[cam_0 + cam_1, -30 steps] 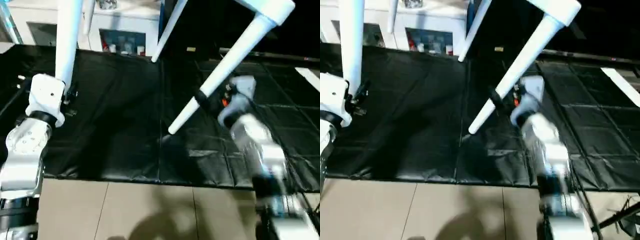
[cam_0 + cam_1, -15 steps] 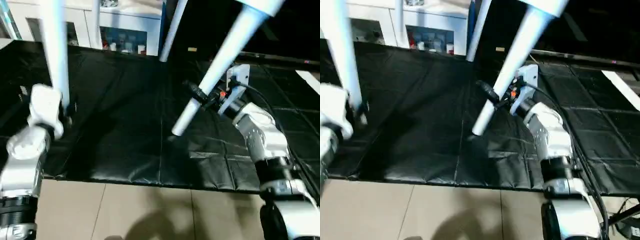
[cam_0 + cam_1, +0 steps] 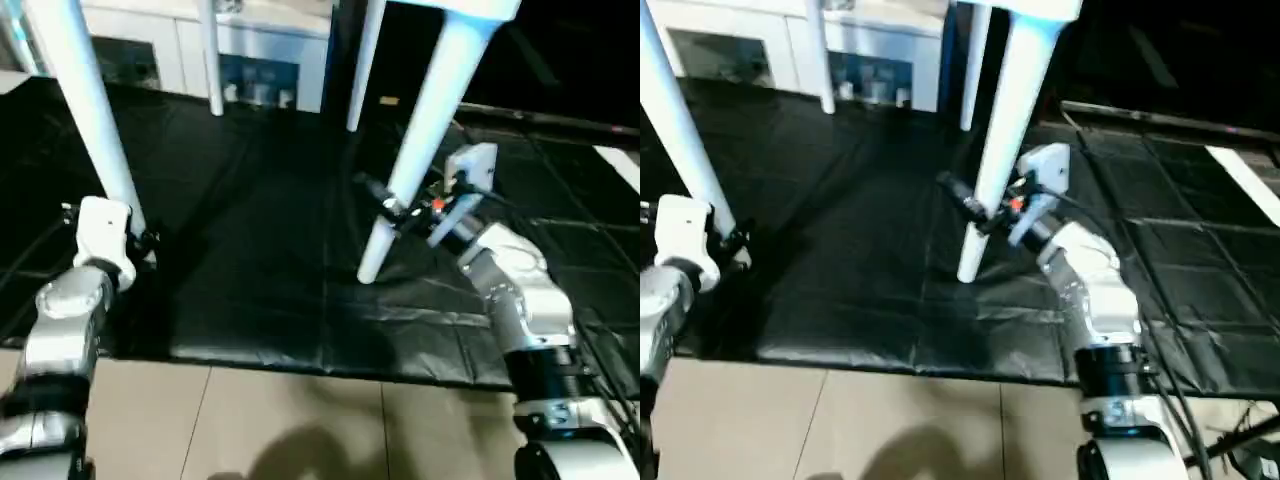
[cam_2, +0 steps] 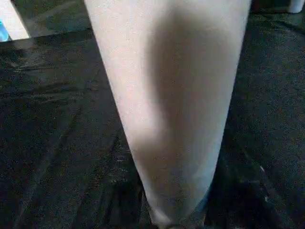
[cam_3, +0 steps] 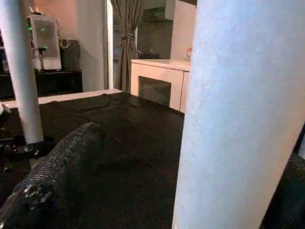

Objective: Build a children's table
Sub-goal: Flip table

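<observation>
Black fingers, L gripper (image 3: pixel 143 243): 2 fingers clamped on lower end of near-left leg (image 3: pixel 90 115), leg between jaws.
R gripper (image 3: pixel 392 207): 2 black fingers spread wide, apart; near-right leg (image 3: pixel 420 130) stands between them; contact can't tell. One finger (image 5: pixel 57 167) has knobbly textured pad.
Legs, count: 4, white plastic tubes, round, smooth, tapering toward the foot. 2 near (one per gripper), 2 far: far-left leg (image 3: pixel 210 60), far-right leg (image 3: pixel 362 65), both well beyond the jaws.
Near-right leg tip: just below R jaws, on or just over the mat — can't tell which.
Near-left leg tip: in view just right of L wrist block.
Table top (image 3: pixel 470 8): 1, white, only a corner seen, above R jaws; near-right leg runs up into it. Table stands legs-down.
Mat (image 3: pixel 250 270): black, glossy, creased sheet w/ fold lines; under both jaws and all legs. Right of R jaws it shows a square grid of seams.
Wrist blocks: 2, white, boxy, one behind each gripper; orange spot on R one.
Forearms: 2, silver, rounded, jointed segments.
Floor (image 3: pixel 300 420): beige tiles, smooth, thin joints, nearer than mat edge.
Cabinet (image 3: pixel 255 70): 1, white, glass front w/ small items inside, far beyond jaws, behind far legs.
Curtain (image 5: pixel 125 43): grey, tied at middle, far behind.
</observation>
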